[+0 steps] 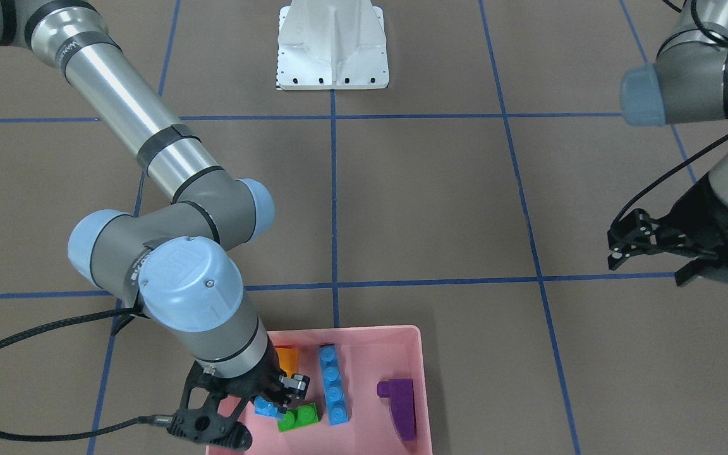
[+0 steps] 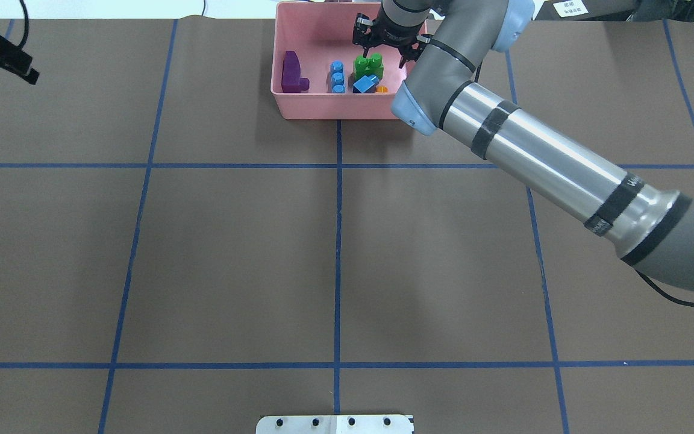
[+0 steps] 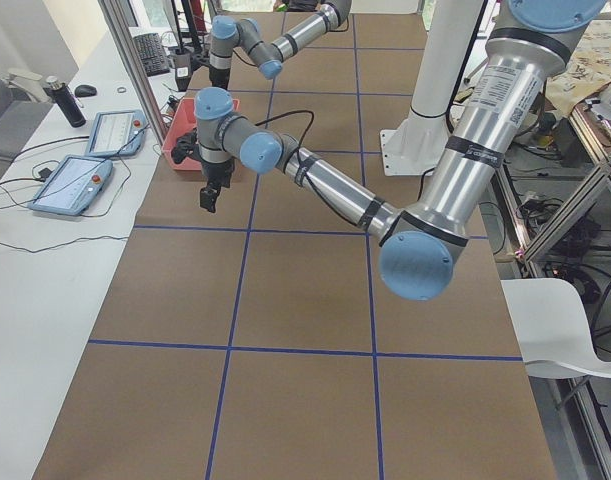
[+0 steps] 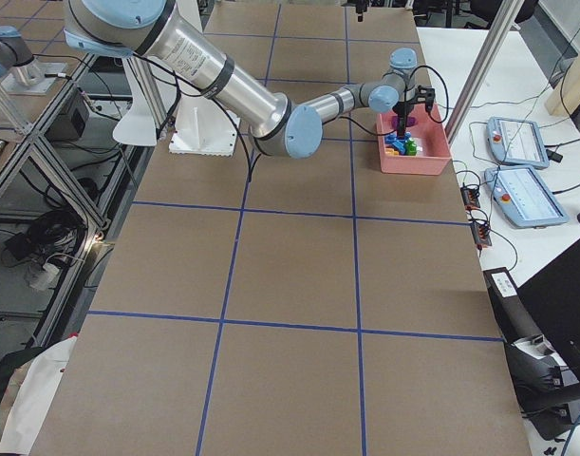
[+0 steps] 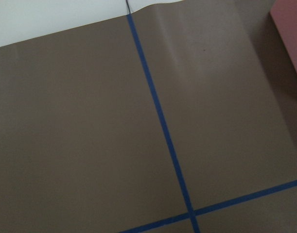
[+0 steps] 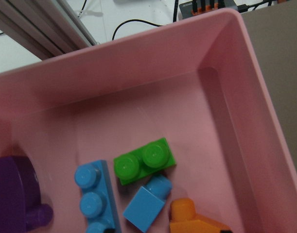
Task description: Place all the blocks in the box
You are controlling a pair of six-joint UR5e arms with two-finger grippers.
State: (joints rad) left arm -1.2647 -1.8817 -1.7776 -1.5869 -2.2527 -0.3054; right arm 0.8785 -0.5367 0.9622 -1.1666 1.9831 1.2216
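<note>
The pale pink box (image 1: 424, 379) sits at the table's far edge from the robot and holds all five blocks. These are the long blue (image 1: 333, 384), the tiny blue on its side (image 1: 267, 407), the green (image 1: 299, 417), the orange (image 1: 288, 359) and the purple (image 1: 400, 401). My right gripper (image 2: 385, 47) hangs open and empty inside the box, above the green block (image 6: 145, 161) and the tiny blue block (image 6: 148, 203). My left gripper (image 1: 647, 270) is open and empty, far off to the side above bare table.
The white robot base (image 1: 332, 50) stands at the table's near side. Blue tape lines (image 2: 338, 241) grid the brown table. Tablets and cables (image 4: 517, 142) lie just beyond the table edge behind the box.
</note>
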